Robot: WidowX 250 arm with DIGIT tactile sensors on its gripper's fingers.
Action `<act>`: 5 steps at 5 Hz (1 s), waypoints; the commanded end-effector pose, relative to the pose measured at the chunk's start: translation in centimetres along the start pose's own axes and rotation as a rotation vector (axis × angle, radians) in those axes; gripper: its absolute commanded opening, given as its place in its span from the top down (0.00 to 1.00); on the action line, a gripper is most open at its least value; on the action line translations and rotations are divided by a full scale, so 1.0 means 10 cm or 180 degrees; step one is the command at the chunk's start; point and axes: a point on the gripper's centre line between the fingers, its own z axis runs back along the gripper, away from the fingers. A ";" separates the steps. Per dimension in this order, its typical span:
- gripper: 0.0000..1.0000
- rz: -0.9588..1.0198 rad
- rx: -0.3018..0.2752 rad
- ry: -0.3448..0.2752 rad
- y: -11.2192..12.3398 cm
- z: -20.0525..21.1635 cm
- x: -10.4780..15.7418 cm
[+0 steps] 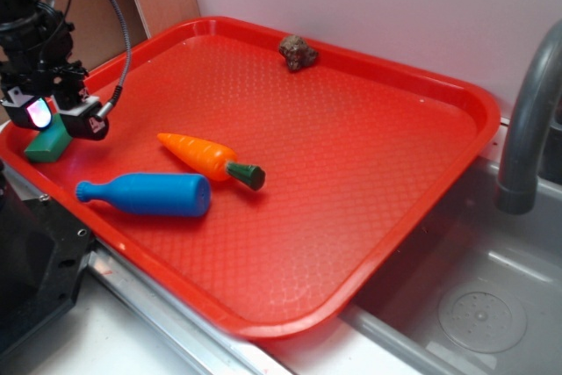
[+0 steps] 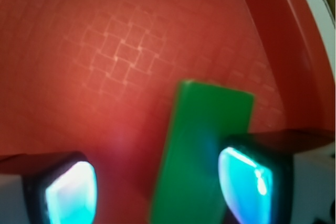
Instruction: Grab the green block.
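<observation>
The green block [image 1: 48, 144] lies flat on the red tray [image 1: 369, 155] near its left rim. My gripper [image 1: 54, 116] hangs right over it, partly covering it in the exterior view. In the wrist view the green block [image 2: 202, 145] reaches up between the two glowing pads [image 2: 71, 192]. It sits close against the right pad, while a wide gap of red tray [image 2: 115, 56] separates it from the left one. The gripper [image 2: 157, 190] is open and holds nothing.
A blue bottle [image 1: 145, 193] lies on its side just right of the block. An orange carrot [image 1: 206, 157] with a dark green stem lies beyond it. A small brown object [image 1: 299, 52] sits at the tray's far rim. A sink and grey faucet [image 1: 527, 129] stand to the right.
</observation>
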 end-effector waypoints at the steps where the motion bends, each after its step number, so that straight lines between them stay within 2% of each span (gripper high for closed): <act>1: 0.00 0.0014 0.0171 -0.0284 0.06 0.35 -0.04; 2: 0.00 0.0050 0.0055 -0.0306 0.07 0.29 -0.02; 3: 0.00 0.0035 -0.0035 -0.0181 0.10 0.10 -0.04; 5: 0.00 -0.0046 -0.0041 0.0008 0.09 -0.10 0.00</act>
